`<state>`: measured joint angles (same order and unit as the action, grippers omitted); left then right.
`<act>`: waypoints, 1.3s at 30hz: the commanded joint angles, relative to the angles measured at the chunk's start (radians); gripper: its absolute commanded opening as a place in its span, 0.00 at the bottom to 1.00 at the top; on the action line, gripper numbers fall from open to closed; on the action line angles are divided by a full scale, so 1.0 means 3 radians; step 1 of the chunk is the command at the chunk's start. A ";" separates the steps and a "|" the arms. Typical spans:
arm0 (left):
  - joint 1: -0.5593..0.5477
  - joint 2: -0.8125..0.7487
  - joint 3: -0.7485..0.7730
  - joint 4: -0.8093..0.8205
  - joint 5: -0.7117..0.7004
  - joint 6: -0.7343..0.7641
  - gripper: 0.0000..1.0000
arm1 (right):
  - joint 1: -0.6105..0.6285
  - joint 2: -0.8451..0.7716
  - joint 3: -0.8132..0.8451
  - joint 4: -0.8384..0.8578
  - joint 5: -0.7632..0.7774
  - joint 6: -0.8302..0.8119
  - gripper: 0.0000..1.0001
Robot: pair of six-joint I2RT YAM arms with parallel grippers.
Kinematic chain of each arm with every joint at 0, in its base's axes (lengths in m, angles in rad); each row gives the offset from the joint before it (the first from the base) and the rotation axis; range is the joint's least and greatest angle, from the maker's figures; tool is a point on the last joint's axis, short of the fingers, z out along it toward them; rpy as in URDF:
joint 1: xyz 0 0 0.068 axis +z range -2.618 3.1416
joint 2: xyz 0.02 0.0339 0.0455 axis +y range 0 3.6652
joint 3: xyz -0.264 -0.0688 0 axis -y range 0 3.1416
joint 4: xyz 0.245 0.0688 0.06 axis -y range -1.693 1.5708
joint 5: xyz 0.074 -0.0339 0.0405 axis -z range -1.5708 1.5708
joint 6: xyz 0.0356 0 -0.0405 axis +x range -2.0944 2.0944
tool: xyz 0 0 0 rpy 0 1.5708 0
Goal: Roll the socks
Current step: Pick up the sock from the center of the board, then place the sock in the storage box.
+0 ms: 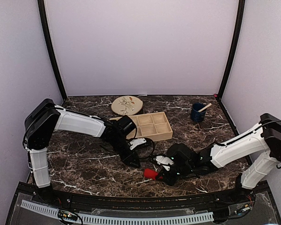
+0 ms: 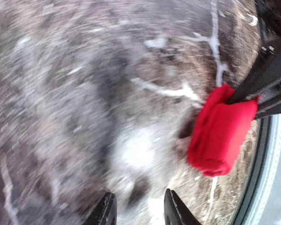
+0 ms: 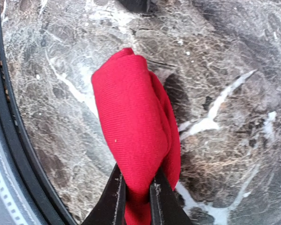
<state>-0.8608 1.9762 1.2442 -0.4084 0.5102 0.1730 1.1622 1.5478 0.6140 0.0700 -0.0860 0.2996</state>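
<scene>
A bright red rolled lump of socks sits low over the dark marble table near its front edge. My right gripper is shut on one end of the socks, the fabric squeezed between its two black fingers. In the left wrist view the socks hang at the right, held by the right arm's black fingers. My left gripper is open with nothing between its fingers, a short way left of the roll, and its view is motion-blurred. From above, the left gripper is just up-left of the socks.
A wooden compartment tray stands behind the grippers, with a round patterned plate beyond it. A dark blue cup with a wooden stick is at the back right. The table's black front rim runs close below the socks.
</scene>
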 commanded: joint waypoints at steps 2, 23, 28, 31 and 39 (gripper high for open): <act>0.0082 -0.0322 -0.0300 0.0068 -0.0482 -0.0345 0.38 | -0.0098 0.0033 -0.0056 0.0073 -0.0293 0.0242 0.01; 0.0093 -0.1694 -0.0569 0.0335 -0.2171 -0.1129 0.48 | -0.0786 0.0014 0.0320 0.0721 -0.0894 0.1072 0.00; 0.0138 -0.1801 -0.0574 0.0340 -0.2385 -0.1240 0.52 | -0.0905 0.0067 0.0744 0.0549 -0.0693 0.0982 0.00; 0.0202 -0.1839 -0.0573 0.0355 -0.2448 -0.1318 0.53 | -0.0926 0.0204 0.1090 0.0270 -0.0466 0.0798 0.00; 0.0335 -0.1853 -0.0606 0.0406 -0.2616 -0.1510 0.55 | -0.0934 0.0778 0.2204 -0.0552 0.0190 0.0165 0.00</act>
<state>-0.7795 1.4548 1.0836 -0.3035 -0.2287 -0.2310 0.8871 1.7042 1.1351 0.0441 -0.1585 0.4736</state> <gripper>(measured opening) 0.546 0.102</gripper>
